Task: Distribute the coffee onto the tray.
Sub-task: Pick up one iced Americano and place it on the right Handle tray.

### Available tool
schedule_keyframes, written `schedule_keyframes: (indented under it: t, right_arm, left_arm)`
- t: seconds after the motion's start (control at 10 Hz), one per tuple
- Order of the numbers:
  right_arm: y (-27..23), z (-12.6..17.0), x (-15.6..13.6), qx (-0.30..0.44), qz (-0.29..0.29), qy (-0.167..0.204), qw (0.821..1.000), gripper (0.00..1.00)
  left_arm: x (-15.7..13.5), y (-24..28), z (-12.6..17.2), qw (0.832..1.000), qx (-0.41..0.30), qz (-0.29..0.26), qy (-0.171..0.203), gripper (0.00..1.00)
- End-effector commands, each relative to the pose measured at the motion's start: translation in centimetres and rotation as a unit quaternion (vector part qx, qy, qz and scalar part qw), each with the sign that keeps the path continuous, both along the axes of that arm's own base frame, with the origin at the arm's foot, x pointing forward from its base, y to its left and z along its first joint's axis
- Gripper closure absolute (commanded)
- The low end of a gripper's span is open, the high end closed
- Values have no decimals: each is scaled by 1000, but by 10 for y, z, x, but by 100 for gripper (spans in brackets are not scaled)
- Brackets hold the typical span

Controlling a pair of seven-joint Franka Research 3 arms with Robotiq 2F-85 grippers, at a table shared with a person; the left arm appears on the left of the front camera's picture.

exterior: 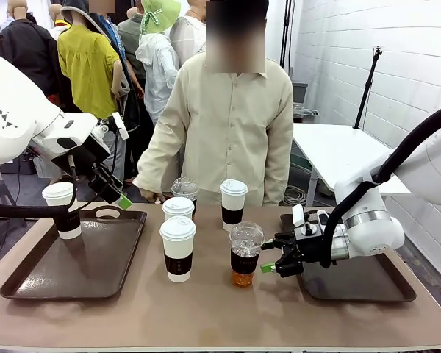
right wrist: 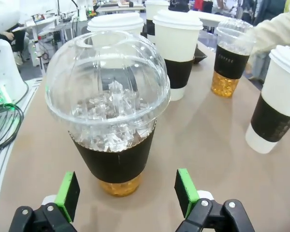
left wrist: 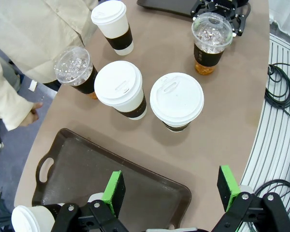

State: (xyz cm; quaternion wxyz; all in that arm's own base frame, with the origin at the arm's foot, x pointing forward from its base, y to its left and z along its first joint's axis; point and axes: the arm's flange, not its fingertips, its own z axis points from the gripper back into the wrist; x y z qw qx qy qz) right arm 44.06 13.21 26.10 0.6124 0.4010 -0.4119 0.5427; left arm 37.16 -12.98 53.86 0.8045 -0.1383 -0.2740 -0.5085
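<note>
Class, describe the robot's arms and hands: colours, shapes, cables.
The left arm and right arm are glossy white, rounded. The left hand and right hand are black, two-fingered, with green pads. Thick black cables run along each arm.

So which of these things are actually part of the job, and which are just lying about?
Part of the job: white paper cups, clear dome cups, left tray, right tray, left pincer, right pincer.

Just lying about: black cables, white side table behind.
</note>
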Motion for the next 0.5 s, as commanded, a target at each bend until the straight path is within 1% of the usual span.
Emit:
schedule_keyframes:
  t: [0.0, 0.4]
  right_arm:
    - [8, -6, 7, 31, 8, -9, 999, 0]
    - [16, -5, 10, 39, 29, -2, 999, 0]
  left_arm:
    - [1, 1, 0, 1000, -5, -3, 3, 0]
    - [1, 1, 0, 1000, -5, -3, 3, 0]
